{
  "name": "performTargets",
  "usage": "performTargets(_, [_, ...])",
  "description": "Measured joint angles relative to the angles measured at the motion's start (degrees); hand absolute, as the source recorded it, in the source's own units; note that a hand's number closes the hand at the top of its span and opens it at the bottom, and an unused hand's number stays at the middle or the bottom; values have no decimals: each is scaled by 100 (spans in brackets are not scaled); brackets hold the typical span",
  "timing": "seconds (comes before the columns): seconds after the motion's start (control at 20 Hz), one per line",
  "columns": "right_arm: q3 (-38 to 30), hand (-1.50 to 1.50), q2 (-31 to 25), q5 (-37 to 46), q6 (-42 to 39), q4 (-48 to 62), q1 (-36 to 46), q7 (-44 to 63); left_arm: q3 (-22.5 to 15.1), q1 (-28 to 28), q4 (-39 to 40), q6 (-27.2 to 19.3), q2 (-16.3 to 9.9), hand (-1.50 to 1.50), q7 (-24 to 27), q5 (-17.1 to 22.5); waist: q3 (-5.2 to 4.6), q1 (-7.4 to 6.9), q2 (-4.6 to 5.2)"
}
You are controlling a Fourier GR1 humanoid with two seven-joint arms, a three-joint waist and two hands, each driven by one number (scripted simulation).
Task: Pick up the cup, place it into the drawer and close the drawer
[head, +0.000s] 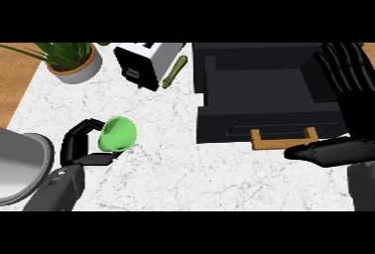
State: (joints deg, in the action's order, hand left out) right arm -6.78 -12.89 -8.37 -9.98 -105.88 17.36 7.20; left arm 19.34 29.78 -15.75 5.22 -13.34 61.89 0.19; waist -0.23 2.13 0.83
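We see a white marble counter [219,178] from above. Our left hand [82,146] is at the near left, and its fingers and thumb are curled around a green cup [117,134]. The cup is tilted, so its open mouth faces partly toward us, and we can see nothing inside it. It is held over the counter, well apart from the drawer. We cannot tell if the cup touches the counter.

At the right stands a dark drawer [256,94], pulled open toward the near side. Its inside is dark and we see no object in it. On its near front there is a wooden handle [284,139].

Our right hand [344,89] is at the right edge, over the right wall of the drawer. Its fingers are straight and point to the far side, spread apart, and they hold nothing. The thumb lies low, just right of the handle.

At the far left there is a potted plant [72,62] with long green leaves in a pale pot. Beside it, to the right, stands a white and black toaster [145,62]. A thin green thing [174,72] lies between the toaster and the drawer; we cannot tell what it is. At the near left edge a grey rounded object [22,166] is partly in view.
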Motion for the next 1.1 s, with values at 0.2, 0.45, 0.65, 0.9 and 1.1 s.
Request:
performTargets(0.2, [-92, -150, -55, -66, -18, 5, 16, 58, 243, 69, -136, -101, 337, 150, 128, 275, 4, -59, -26])
performTargets(0.45, [-108, -150, -48, -41, -29, -38, -148, 39, 88, 340, -486, 112, 507, 150, 23, 289, 13, -117, -64])
performTargets(0.65, [-101, -150, -35, 48, -27, -22, -230, -59, -153, 656, -977, 224, 686, 150, -277, 264, 23, -189, -95])
performTargets(0.9, [-94, -150, -9, 161, 58, 12, -204, -35, -463, 1151, -1748, 216, 941, 150, -1008, 265, 27, -249, -118])
performTargets(1.1, [-222, -150, -77, 72, -39, -26, -356, -120, -748, 1595, -2358, -20, 1175, 150, -1848, 316, 29, -241, -129])
